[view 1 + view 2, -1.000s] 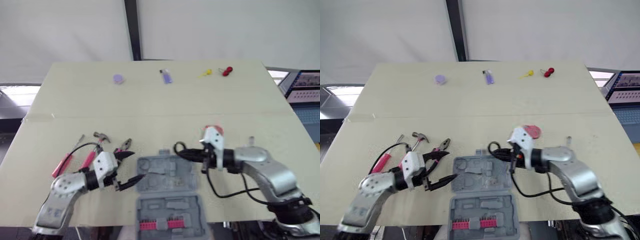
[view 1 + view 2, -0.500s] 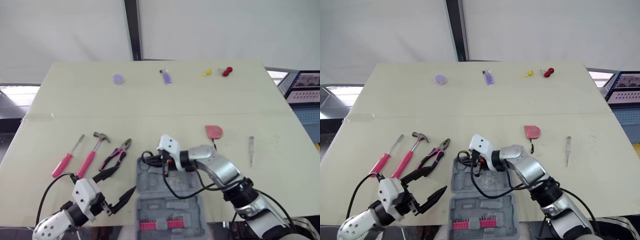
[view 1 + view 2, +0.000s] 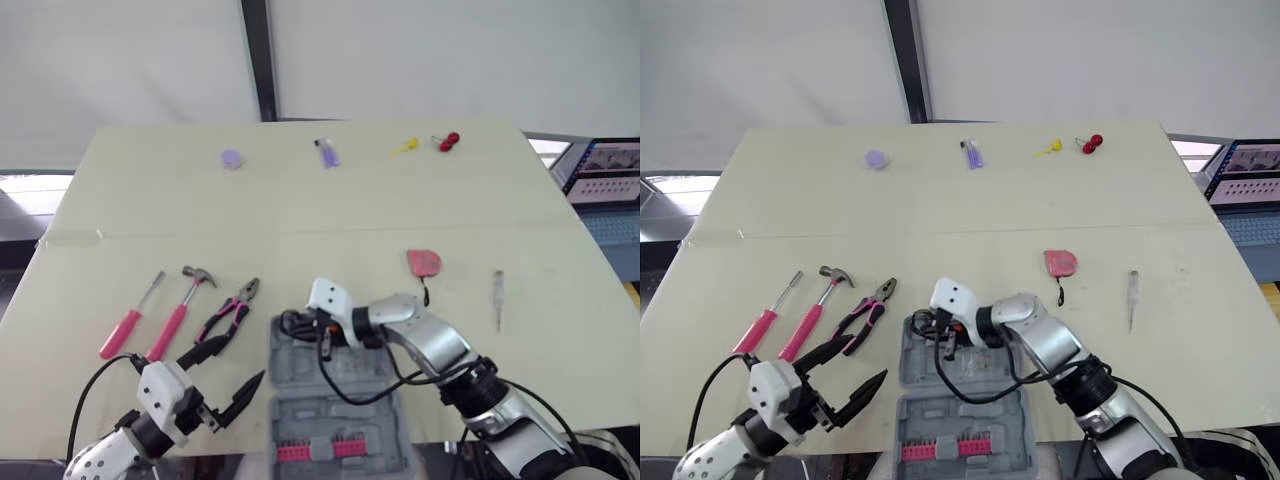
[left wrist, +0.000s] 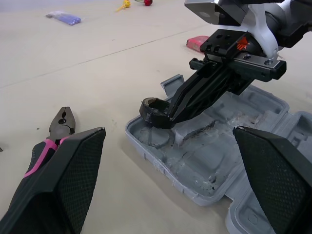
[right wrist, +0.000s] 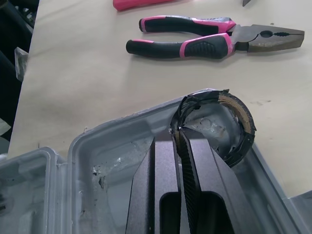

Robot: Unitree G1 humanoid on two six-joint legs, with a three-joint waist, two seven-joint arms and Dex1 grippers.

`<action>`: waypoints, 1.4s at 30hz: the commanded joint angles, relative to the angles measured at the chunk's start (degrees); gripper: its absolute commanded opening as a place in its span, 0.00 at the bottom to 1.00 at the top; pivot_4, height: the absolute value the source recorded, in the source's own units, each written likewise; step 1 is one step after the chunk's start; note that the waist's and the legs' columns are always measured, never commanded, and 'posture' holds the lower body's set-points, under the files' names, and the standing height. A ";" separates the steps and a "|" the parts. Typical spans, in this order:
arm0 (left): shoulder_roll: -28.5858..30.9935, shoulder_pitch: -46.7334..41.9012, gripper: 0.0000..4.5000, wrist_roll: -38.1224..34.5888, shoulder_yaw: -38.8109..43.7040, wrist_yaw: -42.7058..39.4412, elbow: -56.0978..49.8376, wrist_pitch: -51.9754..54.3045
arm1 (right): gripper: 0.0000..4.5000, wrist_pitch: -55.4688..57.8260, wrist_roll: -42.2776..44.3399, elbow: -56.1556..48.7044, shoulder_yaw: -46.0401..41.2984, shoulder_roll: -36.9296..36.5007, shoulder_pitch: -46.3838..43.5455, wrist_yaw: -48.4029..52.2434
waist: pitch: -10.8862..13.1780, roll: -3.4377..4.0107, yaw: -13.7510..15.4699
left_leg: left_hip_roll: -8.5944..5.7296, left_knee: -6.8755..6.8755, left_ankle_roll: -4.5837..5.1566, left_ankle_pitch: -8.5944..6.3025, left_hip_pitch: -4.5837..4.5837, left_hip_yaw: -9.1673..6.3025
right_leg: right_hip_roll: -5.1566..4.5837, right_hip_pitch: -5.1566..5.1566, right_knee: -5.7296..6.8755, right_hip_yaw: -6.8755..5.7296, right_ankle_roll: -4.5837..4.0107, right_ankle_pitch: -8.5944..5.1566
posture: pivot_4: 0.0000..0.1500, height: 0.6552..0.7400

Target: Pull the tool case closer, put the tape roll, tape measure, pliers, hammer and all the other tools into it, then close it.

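Over one tool case point(image 5: 112, 146) corner, right gripper point(image 5: 181, 139) pinches the tape roll point(image 5: 242, 122), apparently stowing it; next, probably seat and release; left gripper point(image 3: 232, 368) gapes empty.

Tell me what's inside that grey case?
A tape roll at one corner of the tool case, pinched in the right jaws; a pink bit row in the nearer half. The arm covers pockets beneath it.

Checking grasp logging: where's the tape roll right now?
In the eye views, the tape roll is pinched in the right gripper at the far left corner of the open tool case, just right of the pliers.
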 commanded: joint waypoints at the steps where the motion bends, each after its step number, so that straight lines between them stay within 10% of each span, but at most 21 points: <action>1: 0.46 0.86 1.00 -0.55 0.56 0.02 -0.28 -1.10 | 0.01 -0.41 0.05 -1.47 0.39 0.59 0.09 0.81 | 0.00 0.00 0.01 | 0.00 0.00 0.00 0.00 0.00 0.00 | 0.00 0.00 0.00 0.00 0.00 0.00 | 1.00 1.00; 42: 1.09 0.13 1.00 0.25 -0.94 2.09 -1.11 0.06 | 0.01 -1.64 -5.62 3.82 2.80 3.49 -1.15 0.30 | 0.01 0.02 -0.04 | 0.02 -0.02 -0.03 -0.02 0.00 0.00 | 0.02 -0.02 -0.01 0.00 -0.01 -0.01 | 1.00 1.00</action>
